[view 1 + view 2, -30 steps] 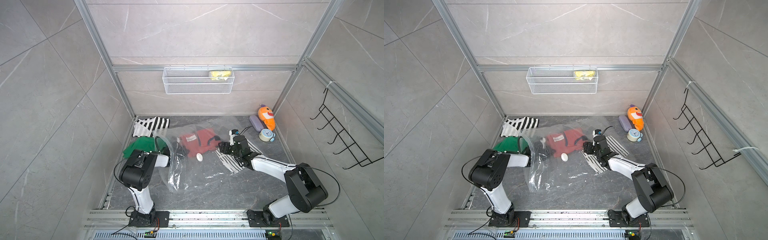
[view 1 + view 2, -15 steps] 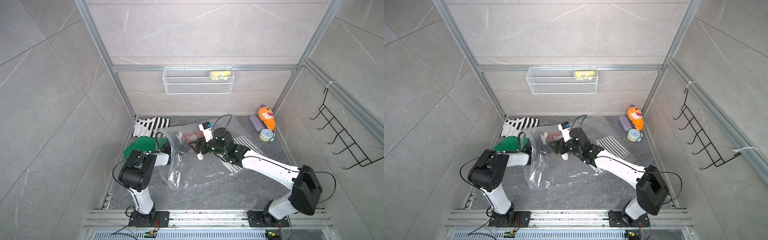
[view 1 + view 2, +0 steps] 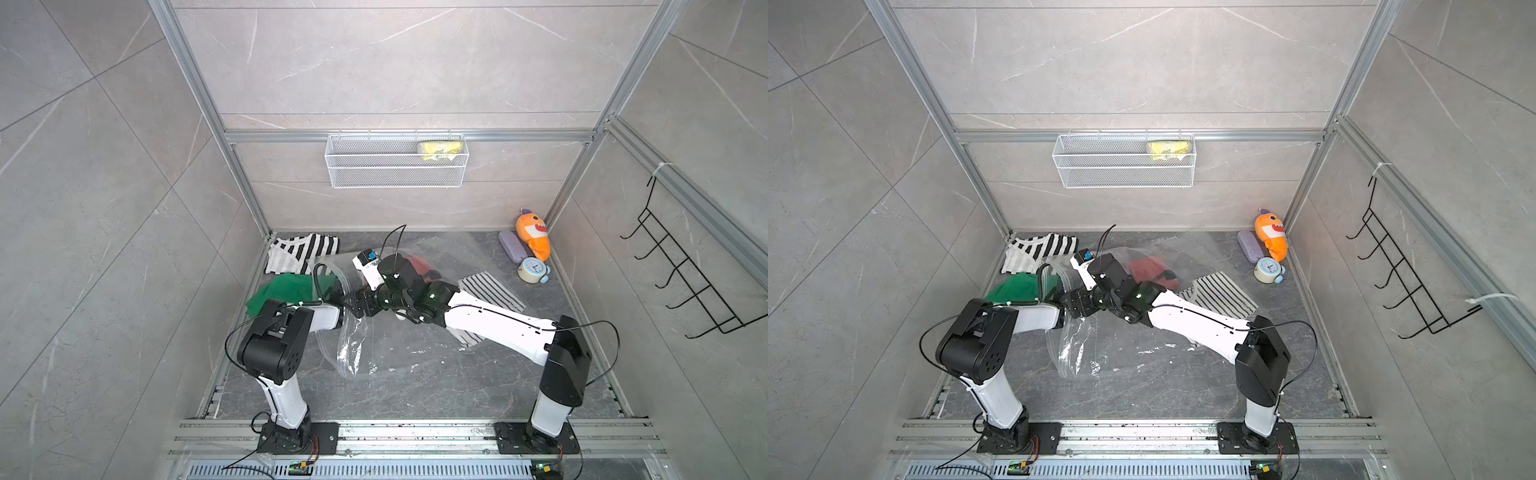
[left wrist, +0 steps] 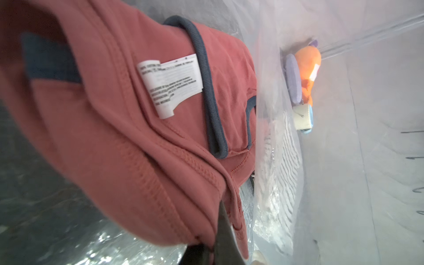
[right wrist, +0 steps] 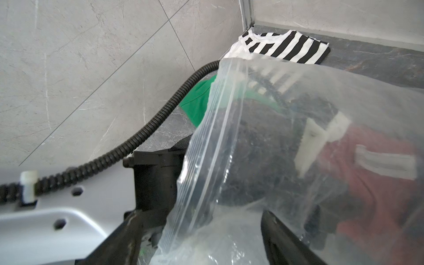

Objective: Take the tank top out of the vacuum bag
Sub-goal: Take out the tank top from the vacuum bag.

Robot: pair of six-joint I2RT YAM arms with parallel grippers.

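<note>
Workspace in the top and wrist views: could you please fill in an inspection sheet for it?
Surface: dark marbled tabletop, no damage seen.
Job's things: clear vacuum bag lies open-mouthed; red tank top inside it.
Clutter: bold-striped shirt, green garment, thin-striped cloth, orange plush, purple case, small clock.
Grippers: left gripper inside the bag, shut on the tank top; right gripper open, straddling the bag's zip edge.
Cables: black cable arches above the right wrist; corrugated hose runs along the left arm.
Surroundings: wire basket holding a yellow item; hook rack on a side wall.
</note>
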